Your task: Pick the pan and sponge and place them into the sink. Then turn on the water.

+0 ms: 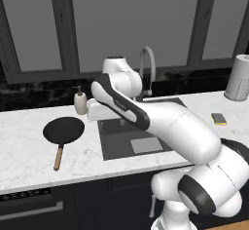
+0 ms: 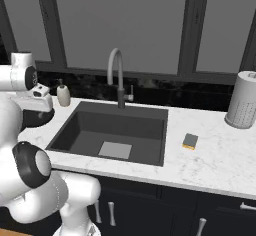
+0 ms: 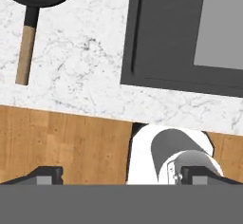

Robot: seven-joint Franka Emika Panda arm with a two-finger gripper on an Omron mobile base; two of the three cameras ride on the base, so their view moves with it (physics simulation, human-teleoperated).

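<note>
The round black frying pan (image 1: 63, 129) with its light brown wooden stick handle (image 1: 58, 157) lies flat on the white marble counter (image 1: 24, 146) left of the large rectangular dark grey sink (image 2: 95, 127), handle pointing toward the near edge; the small yellow sponge with a grey-green top (image 2: 190, 141) sits on the marble right of the basin, near its right rim and well apart from the pan; the pale square drain plate (image 2: 115, 150) shows bare in the sink floor, and no stream falls from the tall grey arched faucet (image 2: 116, 75), so by my reading nothing of the task is done yet.

The two-finger gripper (image 3: 122, 176) hangs above the counter between pan and basin, looking straight down; its dark fingertips (image 3: 47, 174) stand wide apart at the bottom of the hand view with nothing between them.

The likely first move is onto the pan, and the risks lie there; a grasp far out on the thin handle would let the heavy bowl sag or twist the stick between the pads; a descent set slightly off could push the pan along the smooth marble toward the pale soap bottle (image 1: 80, 101) behind it; a wide swing across the sink could clip the faucet neck.
</note>
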